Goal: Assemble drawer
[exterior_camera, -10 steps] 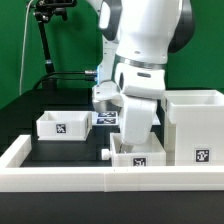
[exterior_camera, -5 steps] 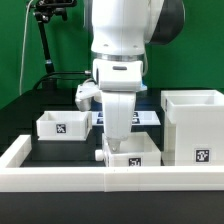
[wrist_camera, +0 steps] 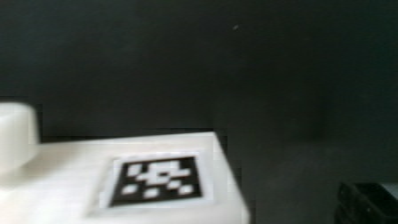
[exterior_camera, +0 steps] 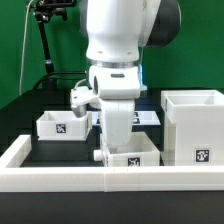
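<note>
Exterior view. Shows the arm (exterior_camera: 122, 45) filling the centre, its big white links stacked near upright and the wrist pointing straight down. Puts the gripper (exterior_camera: 108, 152) low at the front tray (exterior_camera: 140, 150), on the side toward the exterior view's left. Shows one white finger (exterior_camera: 103, 155) reaching down inside that tray, behind its front wall, and hides the other behind the hand. Cannot tell how wide the jaws stand, or whether they have hold of the wall. Places the front tray just behind the rim wall (exterior_camera: 60, 180), with its tag (exterior_camera: 137, 164) facing the camera. Places the second tray (exterior_camera: 62, 124) farther back toward the exterior view's left, well apart, also tagged on its front. Places the shell (exterior_camera: 195, 125) upright at the exterior view's right, open on top, near the front tray but apart from it. Catches a sliver of the marker board (exterior_camera: 152, 118) behind the arm, flat on the dark table (exterior_camera: 60, 150).

Wrist view. Blurred. Looks onto a flat white surface (wrist_camera: 71, 165) carrying one tag, probably on the front tray, though too soft to be sure. Shows a rounded white shape (wrist_camera: 15, 135) at the frame edge, unidentifiable, with dark table beyond. Gives that tag's pattern large, where the exterior view renders it tiny. Leaves the arm, shell, second tray and rim wall to the exterior view alone.
</note>
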`<action>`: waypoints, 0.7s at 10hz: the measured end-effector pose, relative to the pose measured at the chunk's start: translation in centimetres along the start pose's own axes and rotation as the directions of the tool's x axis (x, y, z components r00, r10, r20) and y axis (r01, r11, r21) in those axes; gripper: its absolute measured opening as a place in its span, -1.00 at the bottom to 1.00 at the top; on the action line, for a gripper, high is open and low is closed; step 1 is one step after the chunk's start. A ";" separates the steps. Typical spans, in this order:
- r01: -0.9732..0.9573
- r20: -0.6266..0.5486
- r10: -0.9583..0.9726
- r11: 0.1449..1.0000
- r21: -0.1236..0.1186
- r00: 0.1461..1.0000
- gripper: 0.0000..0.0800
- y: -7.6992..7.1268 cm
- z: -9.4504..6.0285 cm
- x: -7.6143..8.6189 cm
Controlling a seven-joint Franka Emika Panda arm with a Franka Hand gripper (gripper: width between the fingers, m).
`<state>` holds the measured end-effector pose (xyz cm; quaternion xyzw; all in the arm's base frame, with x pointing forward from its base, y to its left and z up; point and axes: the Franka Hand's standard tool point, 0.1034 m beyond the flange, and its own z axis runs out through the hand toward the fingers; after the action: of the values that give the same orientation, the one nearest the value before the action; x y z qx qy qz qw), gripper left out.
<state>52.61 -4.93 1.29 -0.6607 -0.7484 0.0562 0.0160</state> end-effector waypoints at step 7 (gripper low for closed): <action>0.031 -0.011 -0.030 0.999 0.042 0.999 0.62 -0.8 0.4 0.0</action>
<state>51.77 -5.02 0.93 -0.6490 -0.7569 0.0682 0.0347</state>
